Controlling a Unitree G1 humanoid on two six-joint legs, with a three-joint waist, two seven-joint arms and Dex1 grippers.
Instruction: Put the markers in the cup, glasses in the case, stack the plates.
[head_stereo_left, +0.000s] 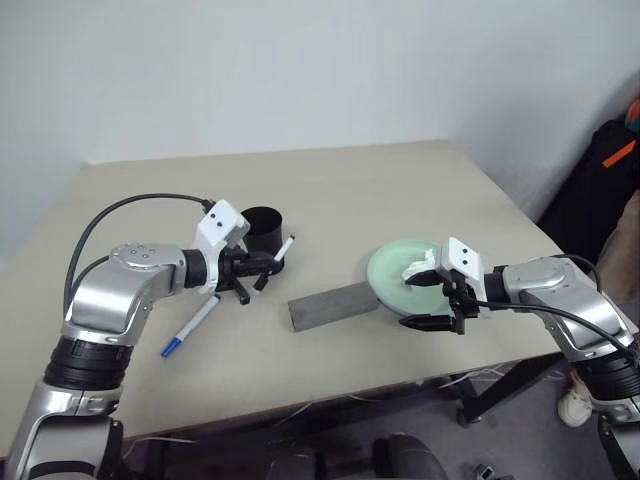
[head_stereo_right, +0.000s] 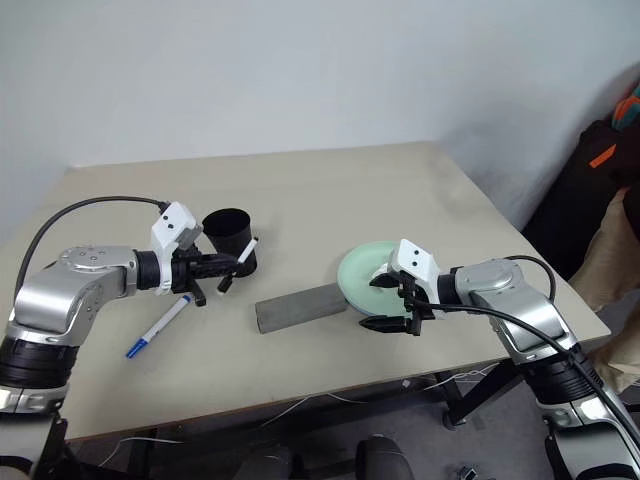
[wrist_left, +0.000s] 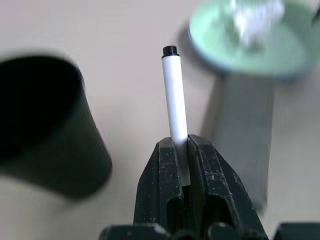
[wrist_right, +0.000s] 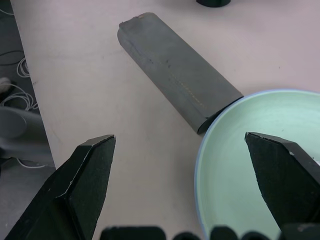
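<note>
On the beige table (head_stereo_left: 400, 190), left of centre, the left gripper (head_stereo_left: 268, 266) is clamped on a white marker with a dark tip (head_stereo_left: 286, 249), held clear of the tabletop just to the right of the black cup (head_stereo_left: 262, 230). The second marker, blue-capped (head_stereo_left: 192, 326), lies flat on the table on the near side of that arm. Near the middle lies the grey case (head_stereo_left: 332, 304), closed, its right end touching or slipping under the rim of the mint green plate (head_stereo_left: 385, 275). A crumpled white tissue (head_stereo_left: 417, 268) sits in that plate. The right gripper (head_stereo_left: 432, 302) hangs at the plate's near edge, fingers spread wide, nothing between them. The left wrist view shows the two fingers (wrist_left: 160, 187) pressed together on the marker's barrel, with the cup's open mouth beside it and the plate, tissue and case beyond. The right wrist view shows a thin light blue rim (wrist_right: 202, 145) around the green plate's edge; whether that is the second plate underneath cannot be told. At far right, off the table, is dark gear with an orange patch (head_stereo_left: 618, 152).
</note>
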